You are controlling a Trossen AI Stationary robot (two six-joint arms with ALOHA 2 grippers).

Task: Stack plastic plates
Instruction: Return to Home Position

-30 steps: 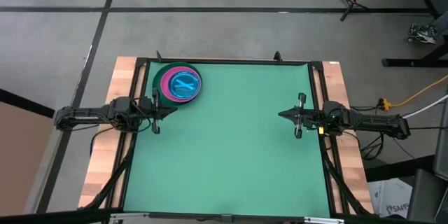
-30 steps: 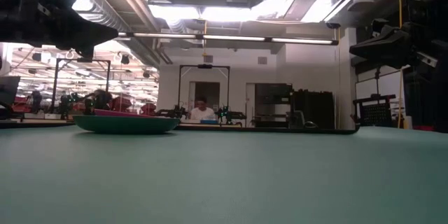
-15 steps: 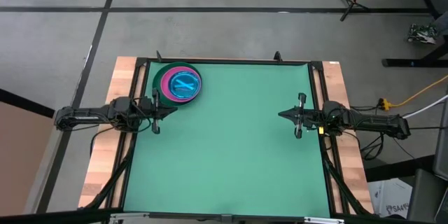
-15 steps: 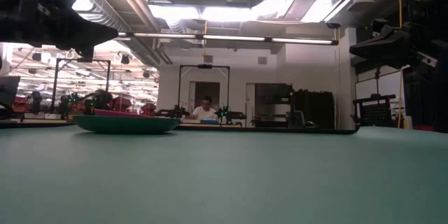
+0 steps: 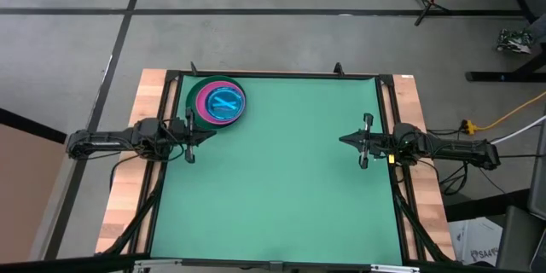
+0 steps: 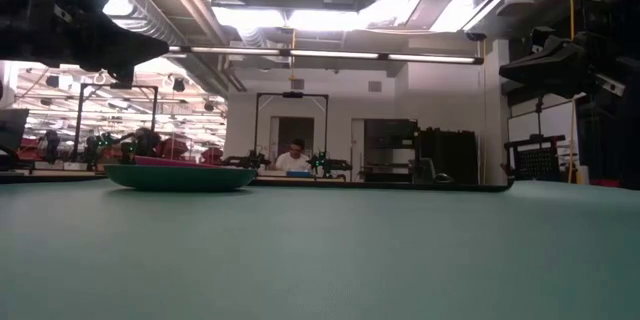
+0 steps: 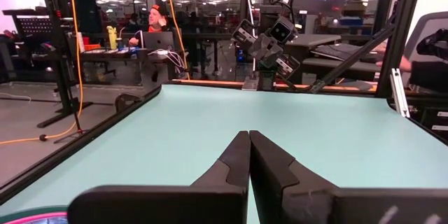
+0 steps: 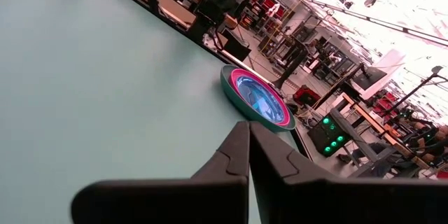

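The plastic plates (image 5: pixel 218 103) sit nested in one stack at the table's far left: a dark green one at the bottom resting on the mat, pink ones in it, a cyan one on top. The stack also shows in the low view (image 6: pixel 180 174) and the right wrist view (image 8: pixel 256 98). My left gripper (image 5: pixel 201 136) hangs shut above the left edge, just near of the stack, pointing level toward the table's right. My right gripper (image 5: pixel 344 140) hangs shut above the right edge, pointing toward the left. Neither touches a plate.
The green mat (image 5: pixel 281 179) lies bare across the middle and near side. A dark frame rail (image 5: pixel 281 75) runs round the mat. In the room beyond the table, a person (image 6: pixel 294 158) sits far off.
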